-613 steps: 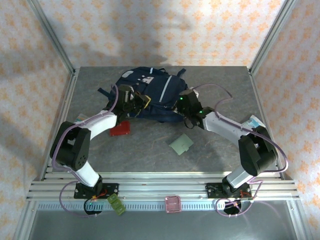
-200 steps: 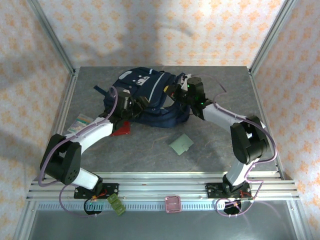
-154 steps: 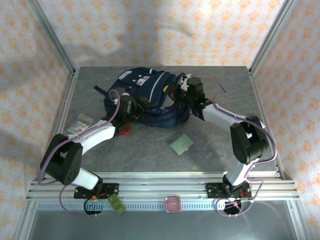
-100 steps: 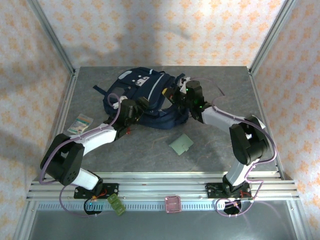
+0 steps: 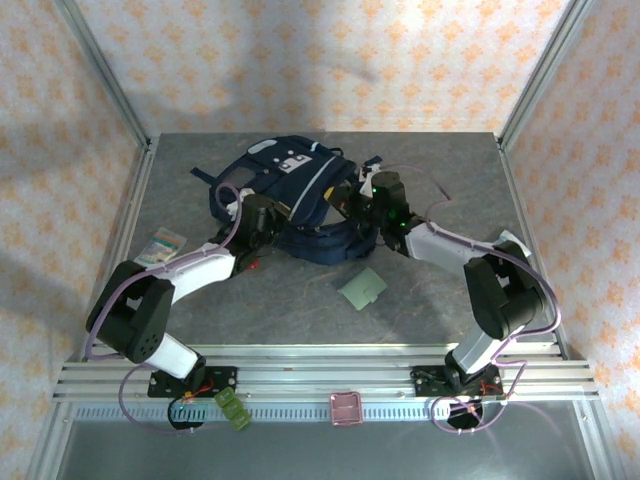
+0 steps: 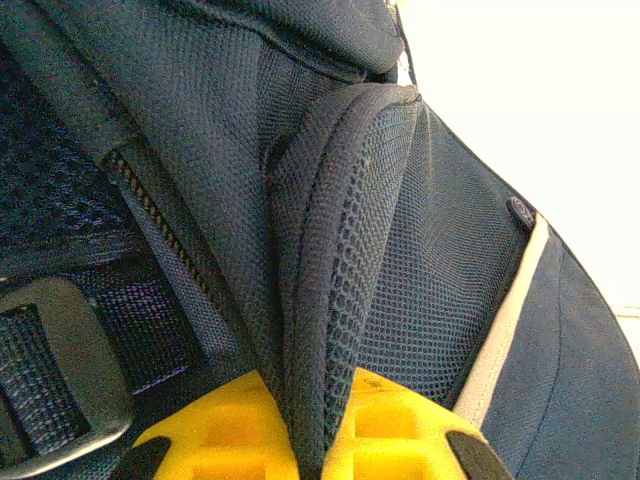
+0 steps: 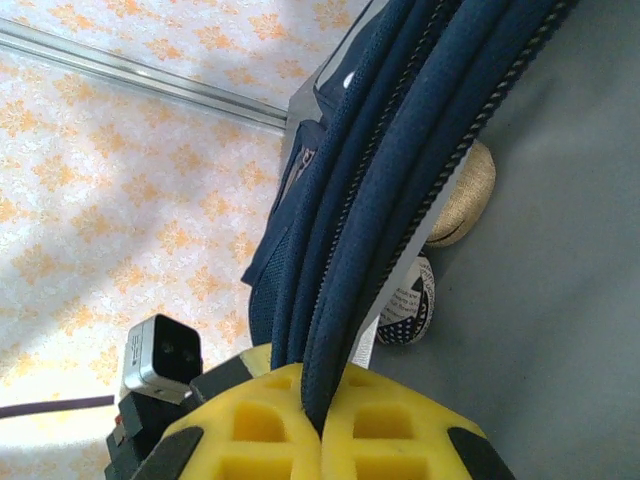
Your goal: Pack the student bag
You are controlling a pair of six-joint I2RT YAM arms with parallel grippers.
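The student bag (image 5: pixel 300 190), navy with light stripes and white-grey patches, lies at the back middle of the table. My left gripper (image 5: pixel 262 213) sits at the bag's left near side. In the left wrist view its yellow fingers (image 6: pixel 235 430) are shut on a padded mesh fold of the bag (image 6: pixel 330 250). My right gripper (image 5: pixel 352 197) is at the bag's right side. In the right wrist view this gripper (image 7: pixel 320 420) is shut on the bag's zippered rim (image 7: pixel 400 170), which rises away from the jaws.
A red flat item (image 5: pixel 250 263) lies partly under the left arm. A green card (image 5: pixel 361 288) lies on the table in front of the bag, and a small packet (image 5: pixel 160 245) at the left. A tan round thing (image 7: pixel 465 195) and a patterned round item (image 7: pixel 405 300) lie beside the bag.
My left gripper, open a second ago, has shut on the bag's left edge. The right gripper kept its hold and drew slightly nearer; the bag shifted and changed shape.
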